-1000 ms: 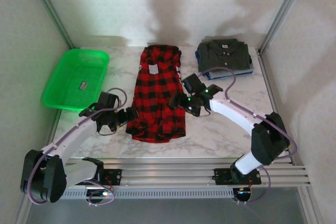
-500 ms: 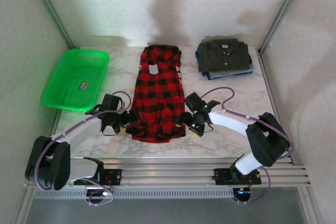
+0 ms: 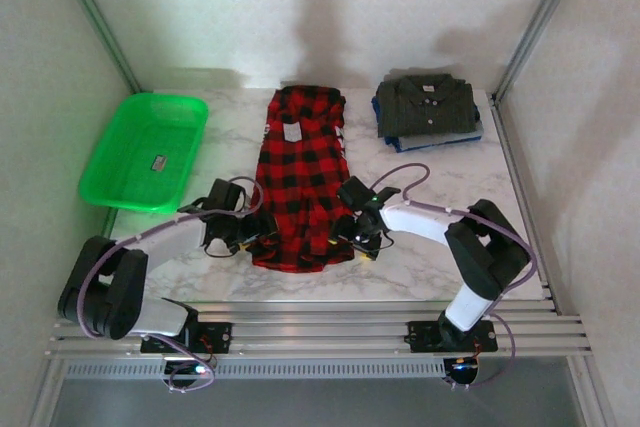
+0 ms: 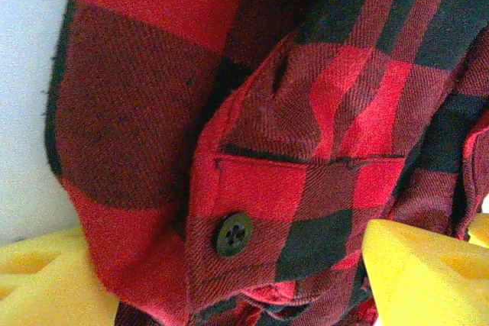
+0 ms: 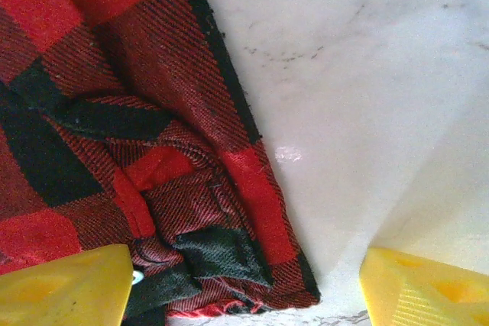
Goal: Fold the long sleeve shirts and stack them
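My left hand (image 3: 255, 234) and right hand (image 3: 348, 237) are spread wide, holding nothing, at the near corners of the red shirt (image 3: 300, 177) on the bench (image 3: 430, 257). I should pinch both corners together, then lift evenly.

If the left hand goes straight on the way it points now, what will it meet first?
Most likely the buttoned cuff of the red-and-black plaid shirt, which lies between its fingers; depth is unclear.
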Controlling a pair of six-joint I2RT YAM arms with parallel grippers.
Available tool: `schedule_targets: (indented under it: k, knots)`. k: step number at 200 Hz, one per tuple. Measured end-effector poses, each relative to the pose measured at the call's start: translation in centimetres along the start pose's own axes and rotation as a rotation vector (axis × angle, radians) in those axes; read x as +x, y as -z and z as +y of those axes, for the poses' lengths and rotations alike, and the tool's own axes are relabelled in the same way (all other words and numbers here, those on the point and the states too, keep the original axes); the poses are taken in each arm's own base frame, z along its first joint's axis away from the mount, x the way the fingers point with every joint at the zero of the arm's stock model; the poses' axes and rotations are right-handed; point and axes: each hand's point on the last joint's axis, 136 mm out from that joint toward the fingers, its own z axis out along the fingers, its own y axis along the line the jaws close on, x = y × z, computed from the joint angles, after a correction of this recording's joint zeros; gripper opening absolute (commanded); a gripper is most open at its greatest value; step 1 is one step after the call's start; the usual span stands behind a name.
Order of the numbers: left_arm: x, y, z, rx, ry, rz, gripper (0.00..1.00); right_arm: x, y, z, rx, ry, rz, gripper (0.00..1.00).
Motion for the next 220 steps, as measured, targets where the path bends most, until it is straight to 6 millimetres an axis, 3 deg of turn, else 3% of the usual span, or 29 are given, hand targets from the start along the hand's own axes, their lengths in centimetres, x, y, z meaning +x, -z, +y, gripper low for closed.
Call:
schedule_targets:
  k: [69, 146, 177, 220]
  knots:
    - [-0.3, -0.8, 0.0, -0.033, -0.008, 0.029, 0.56, -0.2, -0.6, 0.5, 0.105, -0.024, 0.05, 0.58]
    - [-0.1, -0.6, 0.8, -0.097, -0.022, 0.041, 0.19, -0.2, -1.3, 5.1, -0.013, 0.042, 0.059, 0.13]
    - [-0.2, 0.0, 1.2, -0.125, -0.032, 0.03, 0.11, 0.0, -0.8, 4.8, -0.023, 0.045, 0.055, 0.06]
    - [-0.5, 2.6, 0.2, -0.102, -0.042, -0.037, 0.02, 1.8, 1.3, 4.0, -0.058, 0.069, 0.044, 0.01]
